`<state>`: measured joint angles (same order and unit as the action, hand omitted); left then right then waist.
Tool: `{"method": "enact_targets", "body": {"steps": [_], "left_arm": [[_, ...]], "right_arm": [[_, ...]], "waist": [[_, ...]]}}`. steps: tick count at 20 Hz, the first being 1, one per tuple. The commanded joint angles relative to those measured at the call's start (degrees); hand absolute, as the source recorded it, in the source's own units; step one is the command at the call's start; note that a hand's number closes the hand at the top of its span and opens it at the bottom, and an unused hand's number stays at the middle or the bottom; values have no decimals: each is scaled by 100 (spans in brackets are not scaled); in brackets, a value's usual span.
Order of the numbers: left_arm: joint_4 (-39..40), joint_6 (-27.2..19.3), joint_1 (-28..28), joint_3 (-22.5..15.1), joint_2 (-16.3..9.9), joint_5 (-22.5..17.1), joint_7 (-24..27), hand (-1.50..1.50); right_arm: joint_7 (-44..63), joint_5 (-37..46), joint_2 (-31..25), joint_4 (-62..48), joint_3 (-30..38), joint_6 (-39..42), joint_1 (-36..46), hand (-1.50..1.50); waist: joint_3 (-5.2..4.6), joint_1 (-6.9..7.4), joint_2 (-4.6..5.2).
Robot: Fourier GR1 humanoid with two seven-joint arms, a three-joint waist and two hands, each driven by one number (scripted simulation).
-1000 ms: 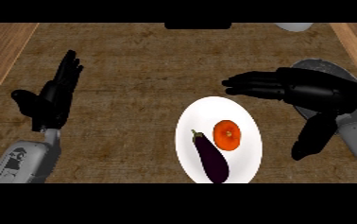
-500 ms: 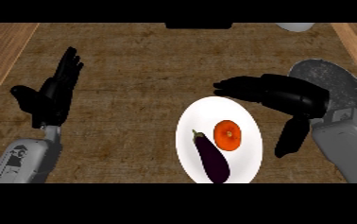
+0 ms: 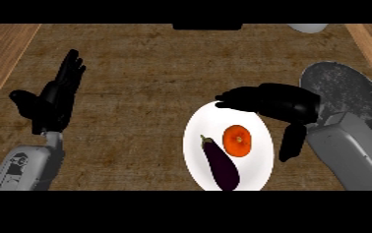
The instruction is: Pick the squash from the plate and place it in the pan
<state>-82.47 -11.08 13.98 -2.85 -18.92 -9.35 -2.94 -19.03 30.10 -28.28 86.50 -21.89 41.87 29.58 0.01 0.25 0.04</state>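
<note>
A white plate [image 3: 195, 143] lies on the counter, right of centre and near the front. On it rest a round orange squash [image 3: 237, 140] and a dark purple eggplant [image 3: 222, 163]. My right hand [image 3: 280, 103] hovers open over the plate's far right rim. Its fingers point left and its thumb hangs down just right of the plate; it holds nothing. The grey round pan [image 3: 340, 87] sits at the right edge, partly hidden by my right forearm. My left hand [image 3: 52, 104] rests open at the left, fingers up.
A dark object [image 3: 207, 26] sits at the counter's far edge in the middle, with a white object [image 3: 306, 28] to its right. Lighter wooden strips run along both side edges. Bare counter lies between my left hand and the plate.
My right hand has moved nearer and lower, from beyond the plate to over its far right rim, uncovering more of the pan. The left hand is still.
</note>
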Motion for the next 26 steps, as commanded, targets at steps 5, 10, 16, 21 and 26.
{"method": "enact_targets", "body": {"steps": [5,10,16,21,26], "left_arm": [[-28,128,-180,108,310,220,124,0],[32,225,-156,251,234,272,142,0],[50,204,69,309,353,379,-113,0],[1,368,-96,358,486,443,36,0],[132,503,-13,541,492,441,110,0]], "right_arm": [[-543,887,288,-281,-185,-196,-188,-150],[-20,1319,279,-19,-346,25,76,-150],[136,2083,553,-89,-610,-105,4,-150],[-41,2559,1020,-486,-682,-360,-190,-150],[-354,2878,1039,-899,-462,-267,130,-150]], "waist": [[-1,0,-1],[-2,-8,-5],[-2,-13,-4],[-1,-2,-4],[-1,0,-1]]}}
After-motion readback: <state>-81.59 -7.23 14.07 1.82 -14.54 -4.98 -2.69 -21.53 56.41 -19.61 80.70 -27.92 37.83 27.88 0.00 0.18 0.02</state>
